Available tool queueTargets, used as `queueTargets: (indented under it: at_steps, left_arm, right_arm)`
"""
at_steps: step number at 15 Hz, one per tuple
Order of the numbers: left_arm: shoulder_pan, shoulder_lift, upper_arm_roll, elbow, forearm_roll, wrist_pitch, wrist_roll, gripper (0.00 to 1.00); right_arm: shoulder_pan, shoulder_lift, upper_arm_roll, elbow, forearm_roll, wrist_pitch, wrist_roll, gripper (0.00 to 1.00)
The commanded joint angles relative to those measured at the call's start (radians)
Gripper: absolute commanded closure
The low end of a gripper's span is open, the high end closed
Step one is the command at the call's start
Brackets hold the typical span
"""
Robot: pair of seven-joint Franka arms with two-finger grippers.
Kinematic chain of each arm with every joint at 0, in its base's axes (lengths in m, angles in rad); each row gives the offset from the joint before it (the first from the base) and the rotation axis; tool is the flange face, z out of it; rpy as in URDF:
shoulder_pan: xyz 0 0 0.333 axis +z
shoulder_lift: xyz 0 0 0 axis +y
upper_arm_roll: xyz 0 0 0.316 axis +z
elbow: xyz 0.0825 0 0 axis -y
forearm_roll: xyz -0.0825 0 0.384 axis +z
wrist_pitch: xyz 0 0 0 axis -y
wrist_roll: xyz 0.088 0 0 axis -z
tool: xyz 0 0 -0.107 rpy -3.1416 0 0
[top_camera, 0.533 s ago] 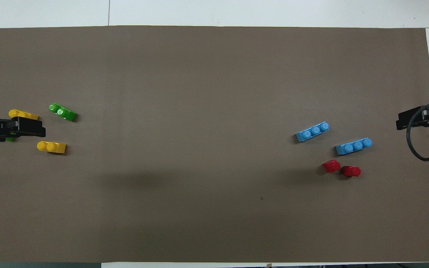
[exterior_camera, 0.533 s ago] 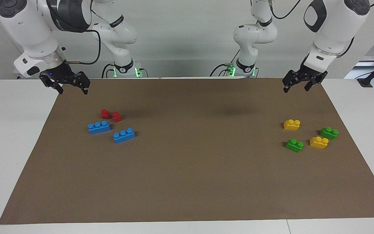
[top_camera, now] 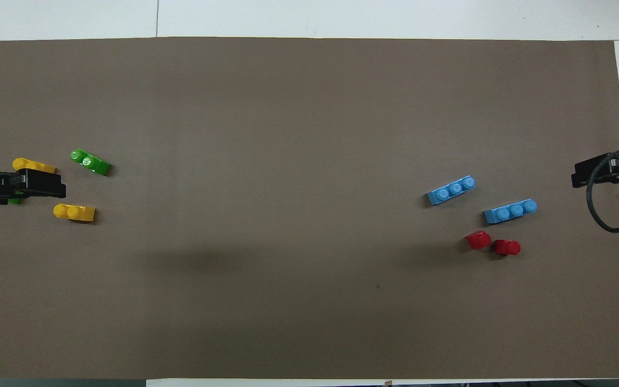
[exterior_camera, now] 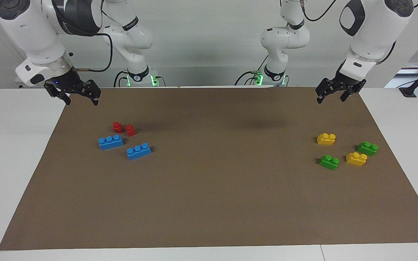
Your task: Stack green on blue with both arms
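Left hand (exterior_camera: pixel 330 96) and right hand (exterior_camera: pixel 81 98) hang open, gripping nothing, above the mat (exterior_camera: pixel 212 188)

From above, the left tool (top_camera: pixel 46 183) is covering nearly all of one green brick (top_camera: pixel 15 201), leaving only a sliver peeking out beside the yellow brick (top_camera: pixel 34 165), part of which the tool is also hiding. Both arms are running off the edges of that picture. In the facing view, that same green brick (exterior_camera: pixel 367 148) is sitting in full sight beside a yellow brick.
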Motion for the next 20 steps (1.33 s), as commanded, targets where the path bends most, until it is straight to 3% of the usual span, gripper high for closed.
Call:
queueTargets:
  at_steps: [1,15,20]
  left_arm:
    - [-0.003,-0.008,0.002,0.009,0.013,-0.02,0.003,0.0]
    - [0.011,-0.014,0.007,-0.005,0.011,-0.005,-0.026,0.0]
    - [0.017,-0.006,0.008,-0.033,0.01,0.055,-0.303,0.0]
  right_arm:
    - [-0.007,0.004,0.006,0.002,-0.022,0.009,-0.025,0.0]
    - [-0.007,0.004,0.006,0.003,-0.019,0.009,-0.025,0.0]
    - [-0.007,0.004,0.006,0.003,-0.017,0.013,-0.025,0.0]
